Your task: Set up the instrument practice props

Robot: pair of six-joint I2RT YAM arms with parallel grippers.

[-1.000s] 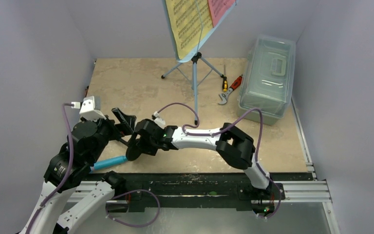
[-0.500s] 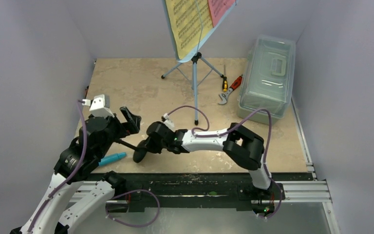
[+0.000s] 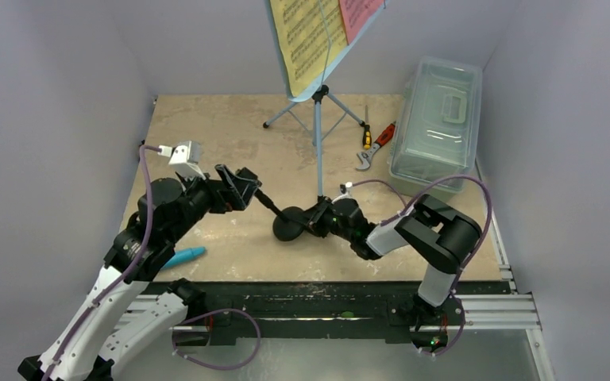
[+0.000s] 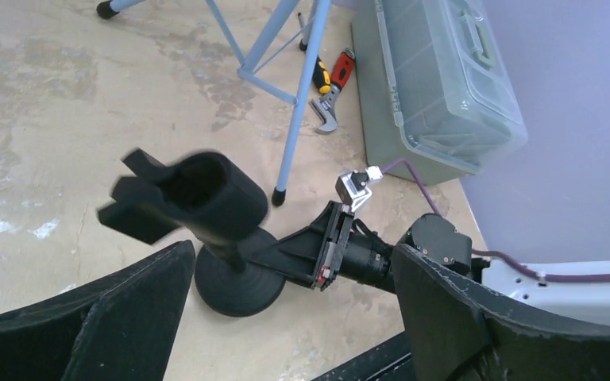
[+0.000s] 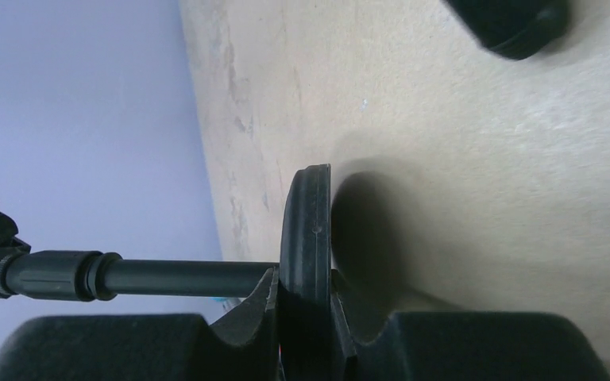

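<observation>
Peeking past left arm (image 3: 129, 252), cyan microphone (image 3: 186, 255).

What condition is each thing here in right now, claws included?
Music stand: upright, pages on it.
Microphone: lying on the table, untouched.
Mic stand: clip empty, base rim pinched.
Right claw: shut on that base rim.
Left claw: open, empty.
Plastic box: lid shut.
Screwdriver and wrench: lying beside the box.
</observation>
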